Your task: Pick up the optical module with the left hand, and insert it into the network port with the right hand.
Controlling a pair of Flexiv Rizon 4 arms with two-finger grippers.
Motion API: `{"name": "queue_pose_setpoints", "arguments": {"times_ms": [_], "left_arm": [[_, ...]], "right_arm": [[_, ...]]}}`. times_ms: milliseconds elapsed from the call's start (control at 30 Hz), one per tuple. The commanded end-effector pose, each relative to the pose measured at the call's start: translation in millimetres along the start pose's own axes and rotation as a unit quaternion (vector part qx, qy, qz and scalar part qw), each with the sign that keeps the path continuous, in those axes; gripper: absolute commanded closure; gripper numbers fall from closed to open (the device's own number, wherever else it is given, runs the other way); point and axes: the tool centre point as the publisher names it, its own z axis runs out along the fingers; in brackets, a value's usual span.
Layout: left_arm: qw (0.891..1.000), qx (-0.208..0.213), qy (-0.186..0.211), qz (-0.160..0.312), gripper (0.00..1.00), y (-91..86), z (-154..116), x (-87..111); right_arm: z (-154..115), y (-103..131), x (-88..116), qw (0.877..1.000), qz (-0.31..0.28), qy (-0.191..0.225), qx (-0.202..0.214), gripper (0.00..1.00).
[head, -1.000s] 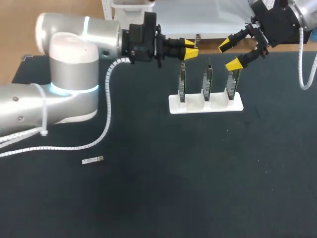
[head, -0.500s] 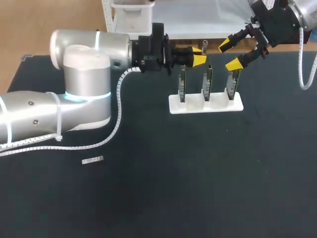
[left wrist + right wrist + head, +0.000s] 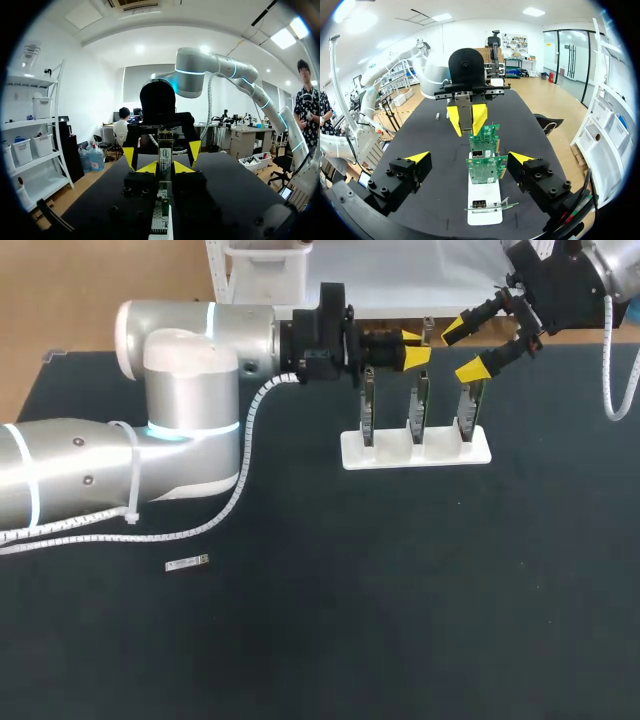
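The left gripper (image 3: 417, 347) is clenched on the slim module (image 3: 165, 158), holding it out at twelve o'clock of the white stand (image 3: 415, 452) of green boards (image 3: 486, 169), seemingly so the right gripper (image 3: 462, 348), spread wide at two o'clock, can take it.

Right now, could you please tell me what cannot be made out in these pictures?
- Head view: the small silver piece on the black table is too small to identify.
- Head view: the silver optical module is mostly hidden by the left pincer.
- Head view: the three green circuit boards stand edge-on, so nothing on their faces shows.
- Left wrist view: the boards are largely covered by that pincer itself.
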Motion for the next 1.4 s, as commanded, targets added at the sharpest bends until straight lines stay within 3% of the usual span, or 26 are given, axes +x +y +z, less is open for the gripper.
{"name": "queue_pose_setpoints", "arguments": {"times_ms": [33,833,1400], "left_arm": [[1.0,0.007,0.003,-0.008,1.0,6.4,5.9,-0.3],[0.999,-0.006,0.014,-0.03,1.0,11.7,3.3,1.5],[0.999,0.01,0.016,-0.037,1.0,7.3,3.4,3.7]], "right_arm": [[0.2,1.2,0.4,1.0,-0.001,-0.001,0.001,0.0],[0.2,1.2,0.4,1.0,-0.001,-0.001,0.001,0.0],[0.2,1.2,0.4,1.0,-0.001,-0.001,0.001,0.0]]}}
